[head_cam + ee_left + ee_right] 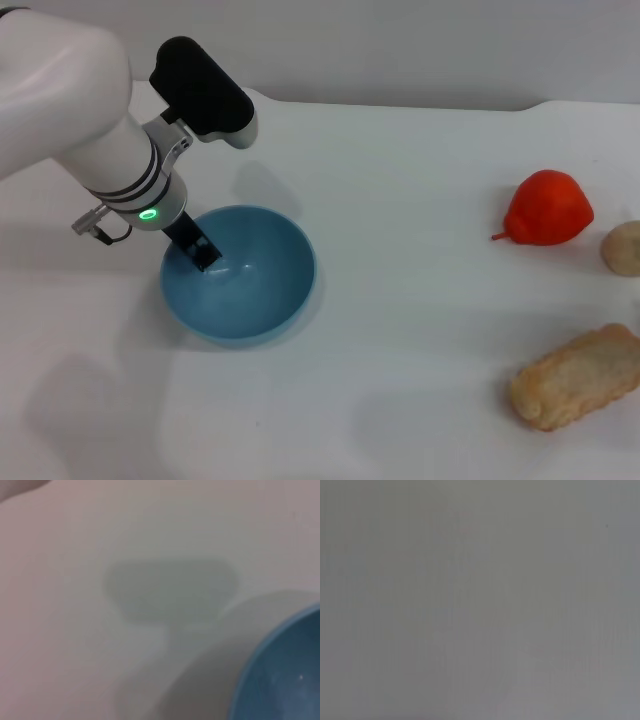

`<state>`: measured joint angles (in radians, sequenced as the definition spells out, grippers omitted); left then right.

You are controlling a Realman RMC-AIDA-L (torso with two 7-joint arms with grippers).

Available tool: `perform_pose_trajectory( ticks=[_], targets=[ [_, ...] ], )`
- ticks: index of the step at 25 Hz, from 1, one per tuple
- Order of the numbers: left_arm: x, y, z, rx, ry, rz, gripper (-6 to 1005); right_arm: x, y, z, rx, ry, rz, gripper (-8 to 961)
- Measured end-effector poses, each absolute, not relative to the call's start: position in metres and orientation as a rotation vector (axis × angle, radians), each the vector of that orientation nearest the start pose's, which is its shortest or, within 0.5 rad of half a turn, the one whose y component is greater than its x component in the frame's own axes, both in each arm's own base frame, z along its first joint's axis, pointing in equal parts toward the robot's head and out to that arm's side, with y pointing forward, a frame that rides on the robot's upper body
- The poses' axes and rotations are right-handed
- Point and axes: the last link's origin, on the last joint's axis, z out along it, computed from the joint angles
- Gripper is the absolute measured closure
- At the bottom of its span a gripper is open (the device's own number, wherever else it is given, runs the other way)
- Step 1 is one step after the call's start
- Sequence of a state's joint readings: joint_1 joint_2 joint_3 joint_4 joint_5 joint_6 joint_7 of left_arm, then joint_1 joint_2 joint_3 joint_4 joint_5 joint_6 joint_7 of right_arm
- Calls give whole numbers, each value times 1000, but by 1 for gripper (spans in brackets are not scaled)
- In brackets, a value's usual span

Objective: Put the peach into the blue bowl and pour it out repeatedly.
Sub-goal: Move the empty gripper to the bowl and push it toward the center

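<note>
The blue bowl [255,290] stands upright on the white table [400,300], left of the middle, and its inside looks empty. My left gripper [200,250] reaches down from the left, with its dark tip at the bowl's left rim and just inside the wall. A part of the bowl's rim also shows in the left wrist view [280,675]. The peach is out of view in every frame. My right gripper is not in view, and the right wrist view shows only a plain grey surface.
At the right of the table lie a red-orange pointed fruit with a stem [547,208], a pale beige round lump [622,248] at the edge of view, and a tan bread-like loaf [578,377]. The table's far edge runs along the top.
</note>
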<state>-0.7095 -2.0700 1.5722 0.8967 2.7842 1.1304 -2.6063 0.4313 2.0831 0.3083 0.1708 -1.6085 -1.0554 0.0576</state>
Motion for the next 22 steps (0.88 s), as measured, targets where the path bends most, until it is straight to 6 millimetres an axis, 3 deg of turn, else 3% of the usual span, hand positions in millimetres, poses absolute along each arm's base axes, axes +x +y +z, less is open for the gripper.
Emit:
perform_pose_trajectory(
  ticks=[8,16,22],
  targets=[
    [-232,390,-45,-2415,-806,745,824,358,318,-29,-1535,711,526,247],
    [-205,409,-37,-2388,-770,662,968,358,319,-28,-1533,710,527,245],
    [-176,426,-26,-2389,-802,565,1001,360,319,-29,-1537,721,515,246]
  ],
)
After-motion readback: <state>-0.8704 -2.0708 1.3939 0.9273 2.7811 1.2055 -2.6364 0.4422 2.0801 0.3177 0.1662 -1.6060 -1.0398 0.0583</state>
